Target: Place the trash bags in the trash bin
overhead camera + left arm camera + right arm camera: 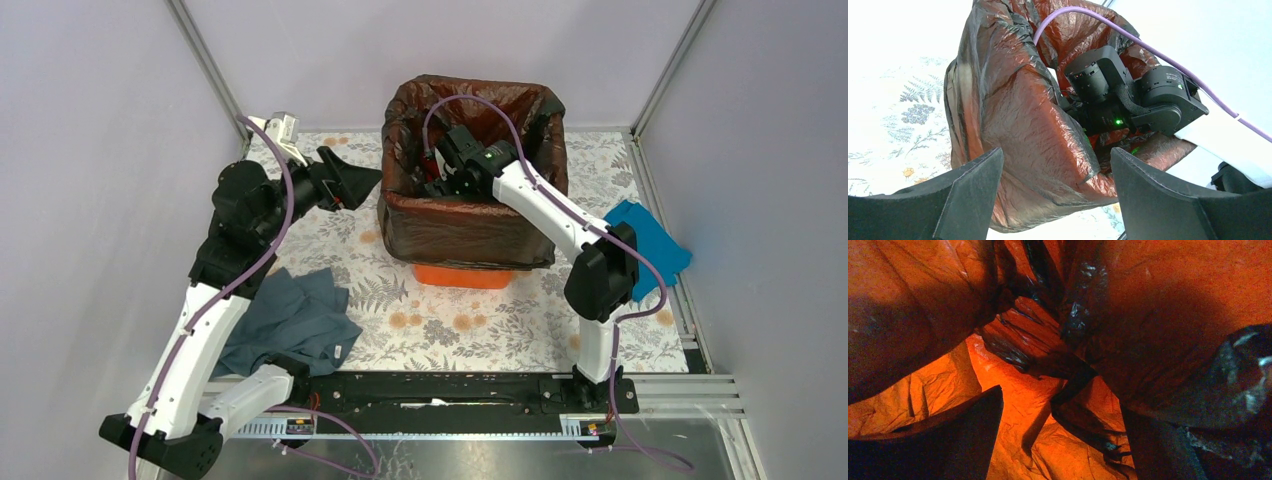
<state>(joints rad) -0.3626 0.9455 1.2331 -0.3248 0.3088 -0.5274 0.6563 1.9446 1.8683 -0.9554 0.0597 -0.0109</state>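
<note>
The trash bag (470,225) is thin, glossy film – very light, limp and slippery, and where it is stretched brownish and see-through it would probably tear easily. It is draped over the orange bin (462,275), which stands at the far middle of the table (450,320). A bunched fold or the loose hem hanging outside would make a safer hold than the taut skin at the rim.

The bin stands upright with its mouth up. The bag's long axis runs vertically with it: its opening is spread around the rim and its skirt falls down the outer walls, leaving only the bin's base showing.

The right gripper (1060,405) reaches down inside the lined bin with its jaws apart, holding nothing. The left gripper (1055,160) is just left of the bin – spread wide, facing the bag's outer wall, not touching it.
</note>
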